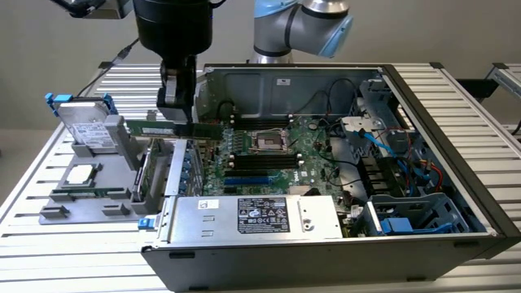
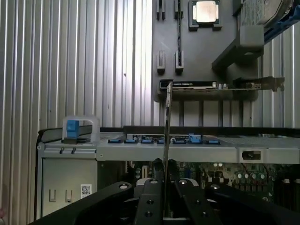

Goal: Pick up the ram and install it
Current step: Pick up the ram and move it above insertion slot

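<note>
**ram in the hand, over the rim of the case**

we saw the hand [image 1: 177, 119] nearly closed, its two fingers [image 2: 150, 201] pinching the ram [image 1: 143, 128] at about mid-length. the stick hung level and on edge. it was above the wall of the open case [image 1: 326, 250] that faces the grey holder [image 1: 82, 201], half inside the case and half outside it. it was well clear of the motherboard [image 1: 277, 171] and touched nothing but the fingers.

we judged these to be the risks from there:
- the grip was a narrow pinch on a long thin board, so a knock against the case wall could swing the stick in the fingers.
- a tilted stick would meet a memory slot [image 1: 262, 162] one end first and jam or bend.
- if the notch or the slot's latches did not line up, pressing down would load the motherboard rather than seat the stick.

our count:
- two rams, one in the hand and one on the grey holder
- one case on the desk [image 1: 49, 256]
- one power supply [image 1: 260, 213] inside the case
- two banks of black slots in the case; we could not count the single slots
- one hard drive [image 1: 85, 129] and one processor [image 1: 79, 175] on the holder beside the case
</note>
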Controlling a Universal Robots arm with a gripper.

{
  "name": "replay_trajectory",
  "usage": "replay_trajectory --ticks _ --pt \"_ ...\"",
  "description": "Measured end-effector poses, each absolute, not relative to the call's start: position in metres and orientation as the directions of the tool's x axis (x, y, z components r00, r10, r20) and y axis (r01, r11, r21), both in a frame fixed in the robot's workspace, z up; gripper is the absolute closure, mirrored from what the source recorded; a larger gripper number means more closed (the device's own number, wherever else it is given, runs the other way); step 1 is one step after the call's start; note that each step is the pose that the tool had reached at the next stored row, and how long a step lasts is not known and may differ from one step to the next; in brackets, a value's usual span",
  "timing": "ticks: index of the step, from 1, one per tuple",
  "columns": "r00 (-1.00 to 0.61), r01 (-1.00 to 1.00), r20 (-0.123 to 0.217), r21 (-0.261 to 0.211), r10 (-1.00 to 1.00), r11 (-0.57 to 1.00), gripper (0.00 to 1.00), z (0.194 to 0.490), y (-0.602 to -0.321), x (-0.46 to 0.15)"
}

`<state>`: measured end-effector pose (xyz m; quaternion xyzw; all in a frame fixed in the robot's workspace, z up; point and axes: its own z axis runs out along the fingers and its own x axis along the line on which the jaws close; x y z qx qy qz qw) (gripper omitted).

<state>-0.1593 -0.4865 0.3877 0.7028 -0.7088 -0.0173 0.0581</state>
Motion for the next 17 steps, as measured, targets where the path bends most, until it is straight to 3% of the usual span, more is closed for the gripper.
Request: replay_trajectory --ticks 17 --pt "-0.006 -0.994 0.058 0.106 -0.998 0.012 0.86 0.384 -0.463 -0.068"
